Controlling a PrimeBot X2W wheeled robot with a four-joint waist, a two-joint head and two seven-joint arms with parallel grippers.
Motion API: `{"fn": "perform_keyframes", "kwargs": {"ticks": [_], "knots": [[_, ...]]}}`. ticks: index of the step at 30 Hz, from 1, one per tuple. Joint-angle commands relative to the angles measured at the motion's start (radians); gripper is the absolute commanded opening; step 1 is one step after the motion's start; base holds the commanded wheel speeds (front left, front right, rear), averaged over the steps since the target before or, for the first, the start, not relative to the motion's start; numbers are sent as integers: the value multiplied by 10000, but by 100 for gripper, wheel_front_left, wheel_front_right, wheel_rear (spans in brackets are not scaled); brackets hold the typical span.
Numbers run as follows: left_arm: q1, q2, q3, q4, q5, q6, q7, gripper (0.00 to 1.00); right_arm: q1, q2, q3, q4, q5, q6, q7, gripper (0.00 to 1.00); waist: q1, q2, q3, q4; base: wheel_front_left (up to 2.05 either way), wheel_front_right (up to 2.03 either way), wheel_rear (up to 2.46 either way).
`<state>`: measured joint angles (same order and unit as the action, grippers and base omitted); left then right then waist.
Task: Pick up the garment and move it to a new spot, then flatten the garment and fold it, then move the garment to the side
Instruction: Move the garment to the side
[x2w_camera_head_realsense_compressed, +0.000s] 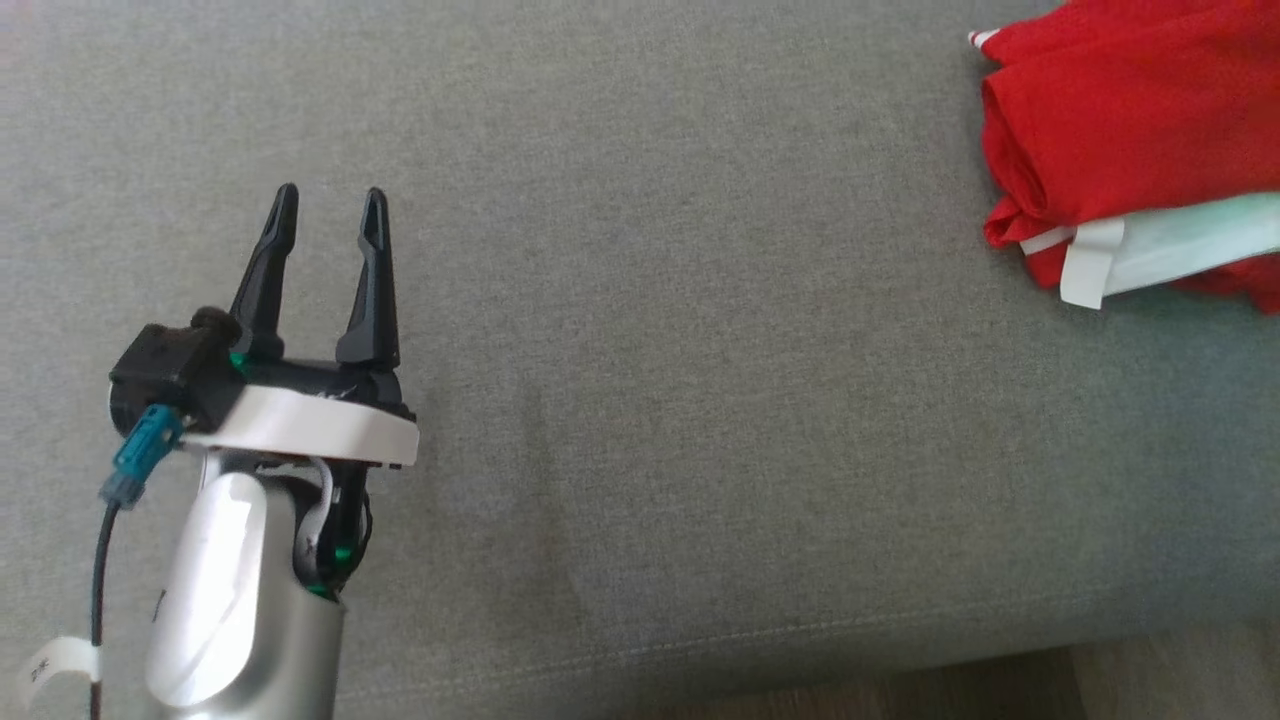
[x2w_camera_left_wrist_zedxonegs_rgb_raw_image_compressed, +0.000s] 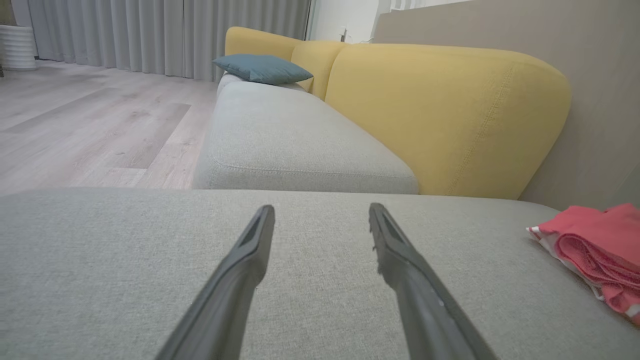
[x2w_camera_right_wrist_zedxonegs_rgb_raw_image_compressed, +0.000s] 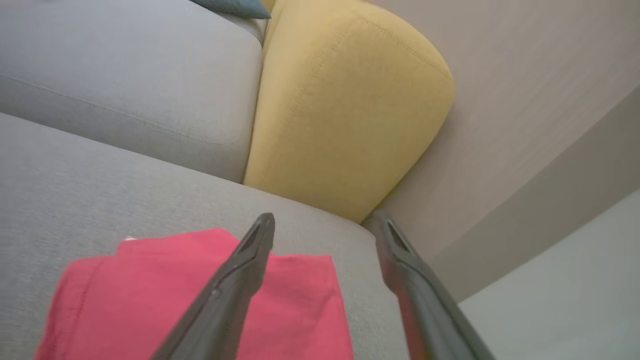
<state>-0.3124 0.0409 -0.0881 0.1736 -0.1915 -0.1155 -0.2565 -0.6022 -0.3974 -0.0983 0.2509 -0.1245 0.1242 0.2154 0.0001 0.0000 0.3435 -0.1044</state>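
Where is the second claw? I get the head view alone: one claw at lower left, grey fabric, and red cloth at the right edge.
Observer: The right gripper is beside the garment, one finger over its edge. It is open, with nothing between the fingers.
Operator: What is past the grey fabric?
Observer: A yellow backrest stands behind it, and a blue pillow lies on the next grey seat.
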Motion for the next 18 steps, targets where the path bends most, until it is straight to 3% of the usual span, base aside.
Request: {"fn": "perform_keyframes", "kwargs": {"ticks": [1, 18], "knots": [[-206, 93, 272, -277, -74, 5, -53, 100, -10, -12, 181, -444, -13, 65, -73, 100, -1, 0, -123, 56, 0, 0, 0], [521, 93, 219, -371, -356, 408, -53, 100, 760, 2448, 1358, -806, 756, 65, -980, 100, -1, 0, -1879, 770, 0, 0, 0]]}}
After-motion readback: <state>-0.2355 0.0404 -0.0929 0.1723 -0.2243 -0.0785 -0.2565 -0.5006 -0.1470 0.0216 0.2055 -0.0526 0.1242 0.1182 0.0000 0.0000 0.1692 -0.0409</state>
